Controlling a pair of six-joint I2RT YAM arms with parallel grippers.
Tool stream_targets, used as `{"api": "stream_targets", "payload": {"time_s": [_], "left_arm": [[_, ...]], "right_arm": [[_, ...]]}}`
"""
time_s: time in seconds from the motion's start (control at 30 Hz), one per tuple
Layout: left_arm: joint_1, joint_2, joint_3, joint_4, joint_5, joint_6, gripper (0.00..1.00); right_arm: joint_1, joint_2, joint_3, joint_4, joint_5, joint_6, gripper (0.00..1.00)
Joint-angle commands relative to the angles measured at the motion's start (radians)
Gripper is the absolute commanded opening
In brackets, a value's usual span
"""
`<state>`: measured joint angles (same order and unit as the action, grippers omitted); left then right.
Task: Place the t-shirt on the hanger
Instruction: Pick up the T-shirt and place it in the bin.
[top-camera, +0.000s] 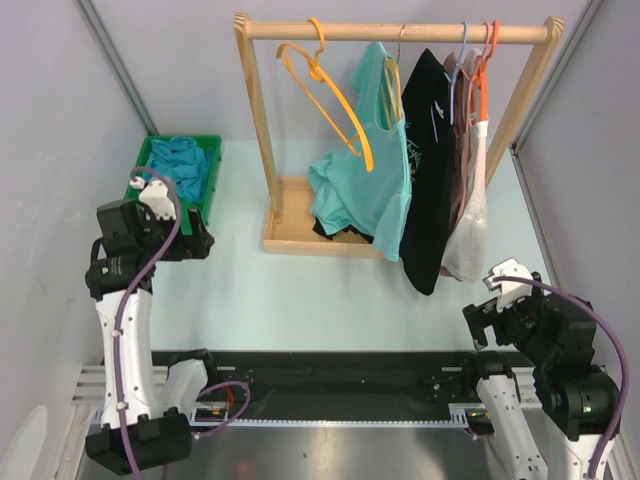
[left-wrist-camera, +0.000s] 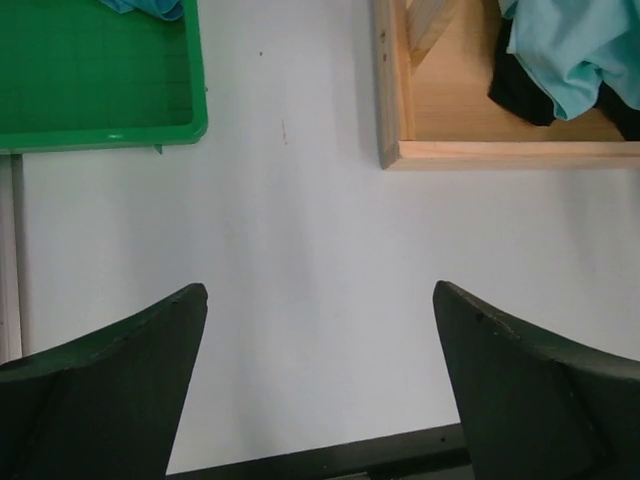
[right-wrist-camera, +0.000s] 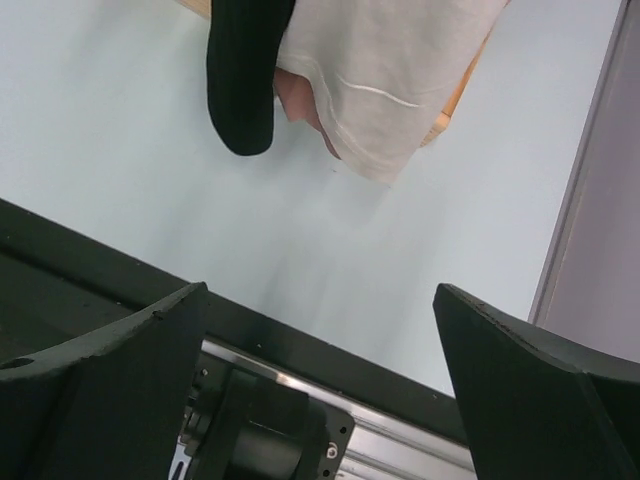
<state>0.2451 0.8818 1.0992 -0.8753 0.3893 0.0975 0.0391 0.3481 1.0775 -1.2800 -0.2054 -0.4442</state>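
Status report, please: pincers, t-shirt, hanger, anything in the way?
Left pincer open, empty, over table. Right pincer open, empty. T-shirt bunched in green bin; hanger bare on rail. Mint shirt hangs close beside hanger.

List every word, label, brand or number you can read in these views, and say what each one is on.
No text can be read in any view.
Black shirt: there is a small pale print near the chest, but it is too small and blurred to read.
Green bin: no lettering shows.
Wooden rack: no lettering shows.
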Motion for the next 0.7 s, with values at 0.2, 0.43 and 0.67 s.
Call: {"api": "stream_targets", "payload": {"time_s": [0.2,0.43,0.67], "left_arm": [[0.002,0.536,0.424,0.044,-0.257,-0.004,1.0],[0.023,1.195,1.077,-0.135,-0.378,-0.042,1.0],[0.023,1.487,1.255,-0.011,-0.428,0.019,1.0]], "right_arm": [[-0.004,0.086,-0.031,-0.038,0.06,-0.07,1.0],[-0.004,0.17,-0.005,-0.067,0.095,-0.064,1.0],[-0.002,0.206,0.108,-0.088,-0.015,-0.045,1.0]]}}
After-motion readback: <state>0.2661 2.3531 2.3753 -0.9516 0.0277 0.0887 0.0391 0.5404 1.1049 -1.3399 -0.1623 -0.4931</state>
